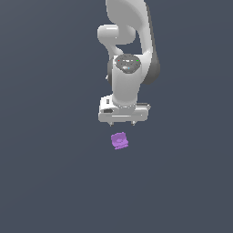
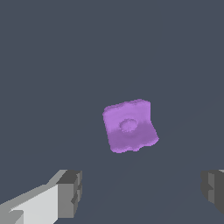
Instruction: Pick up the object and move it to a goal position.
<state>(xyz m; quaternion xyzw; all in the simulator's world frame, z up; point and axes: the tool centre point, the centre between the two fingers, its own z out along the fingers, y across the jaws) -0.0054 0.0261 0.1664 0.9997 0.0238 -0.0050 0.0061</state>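
The object is a small bright-purple, lumpy squarish piece with a round dimple on its face. It lies on the dark grey floor just below the white gripper in the exterior view. In the wrist view the object sits in the middle, ahead of the gripper, apart from both fingers. The two dark fingertips stand wide apart, so the gripper is open and empty. It hovers above the object without touching it.
The white arm rises behind the gripper toward the top of the exterior view. The floor is a plain dark grey surface with no other objects in view.
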